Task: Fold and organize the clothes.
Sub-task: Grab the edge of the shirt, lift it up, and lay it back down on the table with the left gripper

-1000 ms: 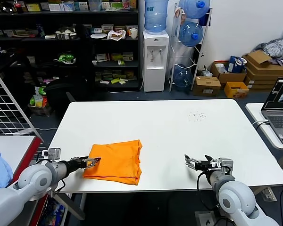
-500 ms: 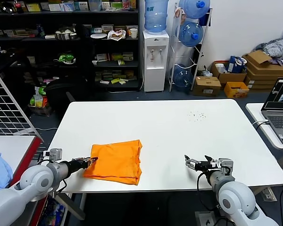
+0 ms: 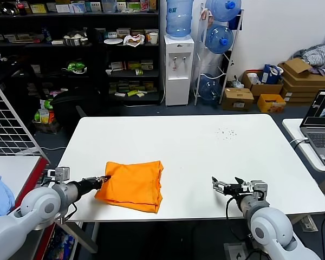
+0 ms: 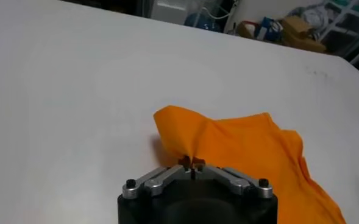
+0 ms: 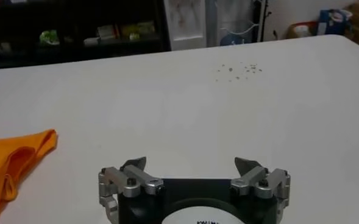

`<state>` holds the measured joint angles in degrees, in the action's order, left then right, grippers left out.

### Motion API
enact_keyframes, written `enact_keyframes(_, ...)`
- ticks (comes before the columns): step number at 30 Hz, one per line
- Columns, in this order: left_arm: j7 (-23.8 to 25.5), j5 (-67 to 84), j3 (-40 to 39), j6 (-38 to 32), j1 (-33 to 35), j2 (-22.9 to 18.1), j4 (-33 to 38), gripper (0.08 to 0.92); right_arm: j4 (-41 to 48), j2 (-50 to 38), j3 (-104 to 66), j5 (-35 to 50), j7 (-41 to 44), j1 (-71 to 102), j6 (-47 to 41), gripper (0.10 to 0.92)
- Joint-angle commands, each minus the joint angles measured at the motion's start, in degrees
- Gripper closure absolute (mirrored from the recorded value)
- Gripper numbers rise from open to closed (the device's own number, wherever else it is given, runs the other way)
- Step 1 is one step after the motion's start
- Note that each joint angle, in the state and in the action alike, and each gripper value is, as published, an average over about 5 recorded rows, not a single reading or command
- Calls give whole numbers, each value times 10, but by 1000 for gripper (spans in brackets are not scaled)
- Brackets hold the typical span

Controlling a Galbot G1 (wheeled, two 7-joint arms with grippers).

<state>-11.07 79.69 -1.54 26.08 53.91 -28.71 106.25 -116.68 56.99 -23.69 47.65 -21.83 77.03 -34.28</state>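
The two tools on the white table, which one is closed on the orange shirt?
The left tool, pinching the orange T-shirt at its edge. The right tool stands open, well apart from the shirt, over bare table.

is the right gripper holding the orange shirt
No, the right gripper stands open over bare table, well apart from the orange T-shirt, whose edge is pinched by the shut left gripper.

The white table (image 3: pixel 206 146) lies bare across its far half and middle; only the folded orange T-shirt (image 3: pixel 132 185) blocks the near-left edge.
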Motion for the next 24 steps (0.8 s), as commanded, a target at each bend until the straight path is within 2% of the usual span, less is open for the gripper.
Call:
enact_keyframes(1,-153,85,51,12,-7,54,120,904,-1,-4,1,-49,19,-8,18,104)
enact_keyframes(6,-233,108,75,5,-7,96,129,904,-2,-6,1,-122,49,-16,68,104)
enact_keyframes(10,-278,113,116,-1,29,108,106,904,1,-3,-3,-175,72,-15,138,104)
enact_keyframes(17,-297,116,191,-1,105,125,76,904,36,11,-34,-253,118,2,301,104)
enact_keyframes(21,-299,126,196,-1,104,140,70,904,64,18,-62,-247,149,9,377,104)
enact_keyframes(24,-297,135,193,0,96,154,70,904,85,20,-89,-211,177,14,414,104)
